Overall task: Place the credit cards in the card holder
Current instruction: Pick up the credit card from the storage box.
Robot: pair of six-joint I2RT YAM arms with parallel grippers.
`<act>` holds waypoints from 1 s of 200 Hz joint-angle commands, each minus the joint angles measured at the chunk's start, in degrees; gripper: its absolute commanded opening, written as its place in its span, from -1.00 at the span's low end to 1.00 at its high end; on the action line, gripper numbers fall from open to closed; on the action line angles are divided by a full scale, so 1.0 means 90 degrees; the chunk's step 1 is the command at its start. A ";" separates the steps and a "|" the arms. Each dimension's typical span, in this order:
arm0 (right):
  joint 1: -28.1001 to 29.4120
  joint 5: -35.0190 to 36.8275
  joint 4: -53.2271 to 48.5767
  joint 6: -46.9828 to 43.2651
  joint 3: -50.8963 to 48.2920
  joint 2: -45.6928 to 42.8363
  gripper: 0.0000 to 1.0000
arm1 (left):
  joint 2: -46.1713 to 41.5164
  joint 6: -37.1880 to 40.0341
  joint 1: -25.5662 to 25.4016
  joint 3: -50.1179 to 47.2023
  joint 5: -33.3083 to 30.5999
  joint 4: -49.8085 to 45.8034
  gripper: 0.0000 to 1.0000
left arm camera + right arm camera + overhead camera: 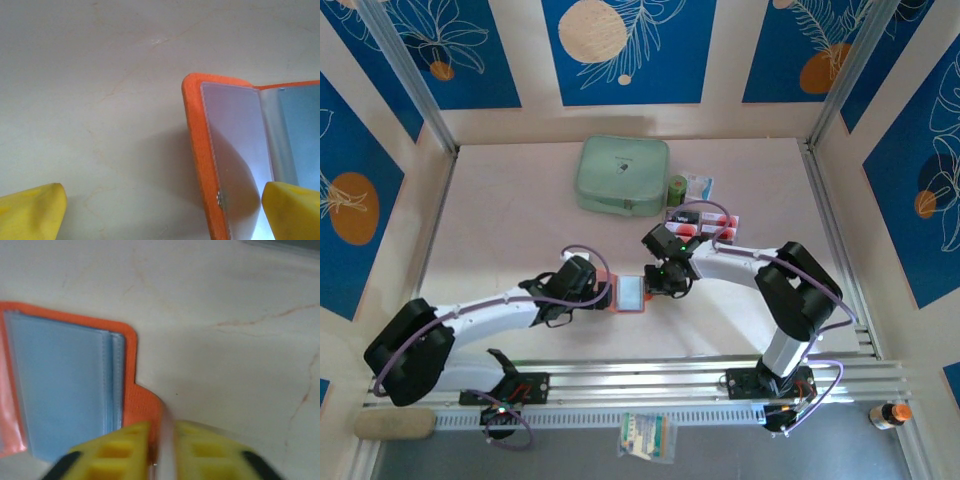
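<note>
card holder lying open on tabletop, middle of near edge, between both hands. right hand narrow, looks pinched on snap tab, though blur hides the detail. left hand spread wide, one finger over left flap. best bet: hold tab down flat, press other flap, so pockets gape. credit cards sit further back toward right edge, near mint-green case and green roll. right arm lies across route to cards.

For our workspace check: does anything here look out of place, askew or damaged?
Nothing stands out: the card holder lies open on the table, and the credit cards sit together near the mint-green case.
</note>
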 commanded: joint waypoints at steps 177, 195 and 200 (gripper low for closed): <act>-0.1272 -0.0938 0.0517 -0.0442 0.0001 -0.0504 -0.19 | 0.0604 0.0182 -0.0038 0.0305 0.0059 0.0145 0.99; -0.1252 -0.1050 0.0704 -0.0360 0.0062 -0.0298 -0.20 | 0.0594 0.0184 -0.0031 0.0307 0.0063 0.0135 0.99; -0.1243 -0.1064 0.0745 -0.0340 0.0091 -0.0241 -0.21 | 0.0594 0.0182 -0.0037 0.0307 0.0057 0.0130 0.99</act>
